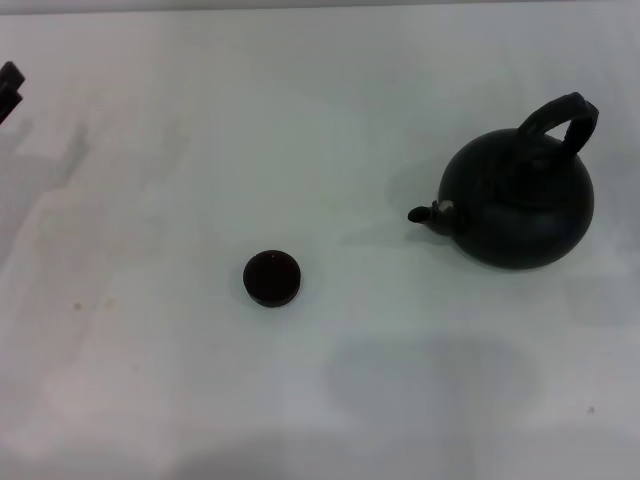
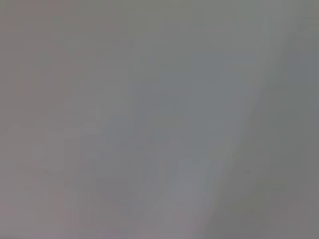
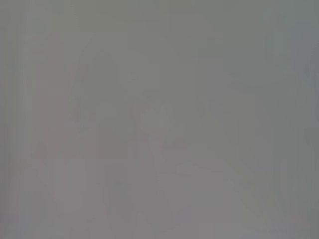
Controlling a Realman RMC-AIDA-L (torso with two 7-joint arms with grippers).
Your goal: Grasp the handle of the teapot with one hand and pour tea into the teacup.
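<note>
The black round teapot (image 1: pixel 520 205) stands upright on the white table at the right in the head view. Its short spout (image 1: pixel 430 213) with a pale band points left. Its thick black arched handle (image 1: pixel 562 118) rises over its top. The tiny dark teacup (image 1: pixel 271 277) stands near the middle, left of the spout and well apart from it. Only a dark tip of my left gripper (image 1: pixel 10 88) shows at the far left edge, far from both. My right gripper is out of view. Both wrist views show only plain grey surface.
The white table (image 1: pixel 200 150) fills the head view. Soft shadows lie on it at the left and below the teapot. No other objects show.
</note>
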